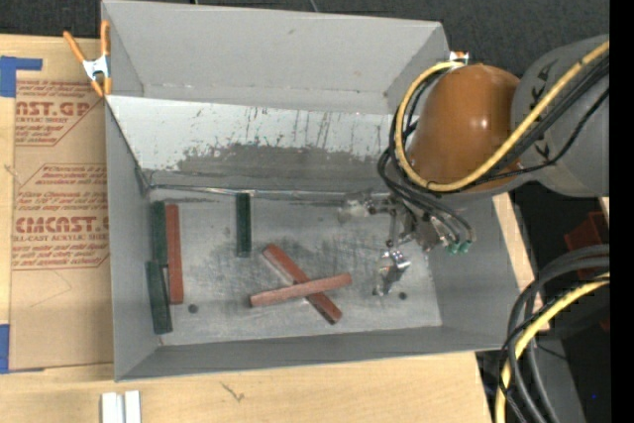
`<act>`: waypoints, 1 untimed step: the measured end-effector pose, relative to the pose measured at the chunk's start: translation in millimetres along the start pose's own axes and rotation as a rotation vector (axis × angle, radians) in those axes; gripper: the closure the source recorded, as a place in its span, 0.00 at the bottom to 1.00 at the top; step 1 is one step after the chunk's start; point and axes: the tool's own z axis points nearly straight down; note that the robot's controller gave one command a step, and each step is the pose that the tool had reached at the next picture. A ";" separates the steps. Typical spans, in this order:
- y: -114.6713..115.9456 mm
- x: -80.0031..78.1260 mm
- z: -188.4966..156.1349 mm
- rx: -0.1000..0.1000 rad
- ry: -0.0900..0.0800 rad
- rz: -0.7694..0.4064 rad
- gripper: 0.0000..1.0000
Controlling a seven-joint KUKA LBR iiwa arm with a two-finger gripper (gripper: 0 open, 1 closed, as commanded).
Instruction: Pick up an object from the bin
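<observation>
Camera view, nearest first: two reddish-brown sticks (297, 290) lie crossed on the floor of the bin (297, 357), near the front wall and about midway across. Just right of them the gripper (388, 274) hangs low over bare floor. It is close to the right end of the flatter-lying stick but apart from it. No thing shows in its grasp, and I cannot tell whether it is released or clenched. Farther back a short green stick (243, 225) lies alone. Along the left wall three more sticks (173, 253), green and red, lie side by side. The crossed sticks look light, stiff and slim, so they should not bend, though they may skid on the metal. My judgement is to take the flatter one across its narrow width near its free right end, clear of the crossing.
</observation>
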 end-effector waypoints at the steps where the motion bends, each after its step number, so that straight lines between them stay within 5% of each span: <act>1: 16.5 4.8 14.5 0.000 -0.002 0.196 0.00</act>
